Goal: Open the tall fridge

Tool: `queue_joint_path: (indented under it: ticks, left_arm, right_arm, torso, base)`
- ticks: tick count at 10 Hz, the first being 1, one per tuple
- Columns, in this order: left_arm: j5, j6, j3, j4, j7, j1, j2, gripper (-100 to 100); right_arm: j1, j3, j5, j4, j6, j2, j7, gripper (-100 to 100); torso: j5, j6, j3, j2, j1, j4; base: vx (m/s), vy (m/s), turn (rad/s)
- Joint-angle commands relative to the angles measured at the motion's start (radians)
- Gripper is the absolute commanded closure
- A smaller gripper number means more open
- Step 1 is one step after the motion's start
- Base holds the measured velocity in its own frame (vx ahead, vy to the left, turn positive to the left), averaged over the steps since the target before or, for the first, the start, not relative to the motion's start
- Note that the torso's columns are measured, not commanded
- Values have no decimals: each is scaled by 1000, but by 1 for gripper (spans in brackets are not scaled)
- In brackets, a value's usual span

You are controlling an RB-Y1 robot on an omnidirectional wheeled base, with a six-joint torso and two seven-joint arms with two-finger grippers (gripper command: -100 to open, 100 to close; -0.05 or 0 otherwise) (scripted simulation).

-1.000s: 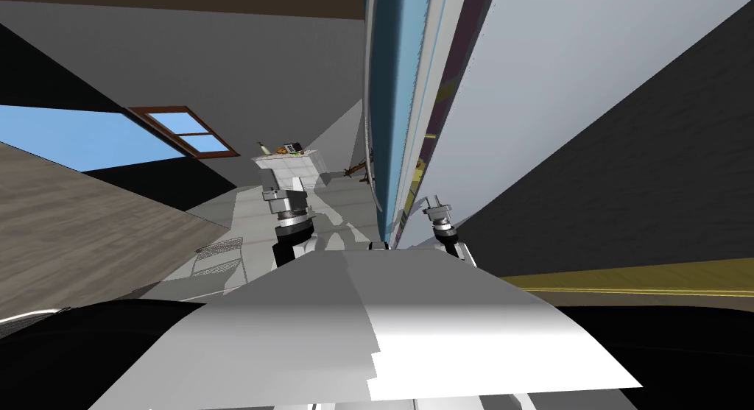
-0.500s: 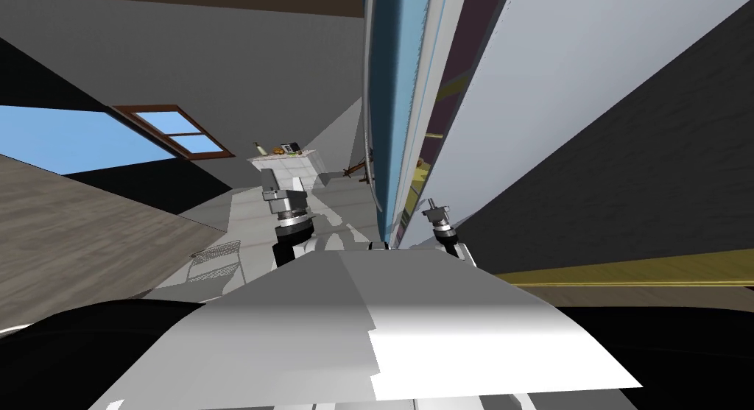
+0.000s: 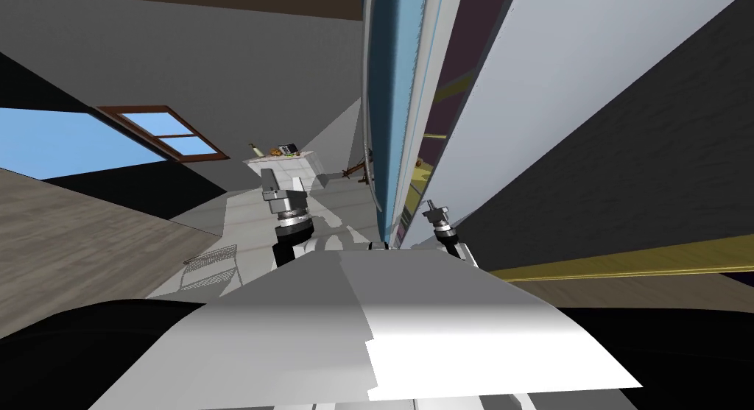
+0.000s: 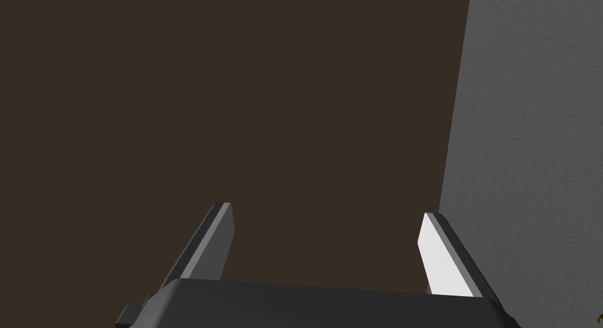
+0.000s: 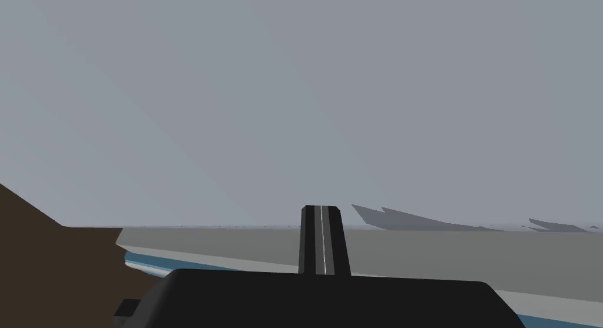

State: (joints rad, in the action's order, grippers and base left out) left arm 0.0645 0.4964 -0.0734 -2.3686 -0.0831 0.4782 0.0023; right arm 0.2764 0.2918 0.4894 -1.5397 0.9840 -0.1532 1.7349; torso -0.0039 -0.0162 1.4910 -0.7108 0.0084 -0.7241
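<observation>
The fridge door [image 3: 394, 96] stands ajar just beside the right hand [image 3: 434, 209]. The fridge [image 3: 574, 89] body is on the hand's other side, and a flat grey surface lies ahead of the fingers. A tall door like this is likely heavy and stiff, swinging only about its hinge. It is best moved from its free edge, or by the thin bar [image 3: 370, 163] on the face turned away from this hand, which is probably the handle. The right hand's fingers are pressed together, pinching nothing, and point at a flat grey surface [image 5: 294, 106] — whether they touch the door I cannot tell. The left hand [image 3: 283, 186], apart from the door on the hand's inner side, has its fingers spread and empty.
</observation>
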Motion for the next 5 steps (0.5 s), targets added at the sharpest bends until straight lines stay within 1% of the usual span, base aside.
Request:
queue_joint_path:
  ticks: [1, 5]
  left_arm:
    - [0, 0, 0, 0, 0, 0, 0, 0]
    - [0, 0, 0, 0, 0, 0, 0, 0]
  right_arm:
    - [-9, -10, 27, 41, 2, -8, 68, -100]
    - [-29, 0, 56, 103, 18, -14, 182, -100]
  torso:
    - [-1, -1, 0, 1, 0, 0]
    - [-1, -4, 1, 2, 2, 1]
  base:
    - [5, 74, -41]
    - [6, 82, -53]
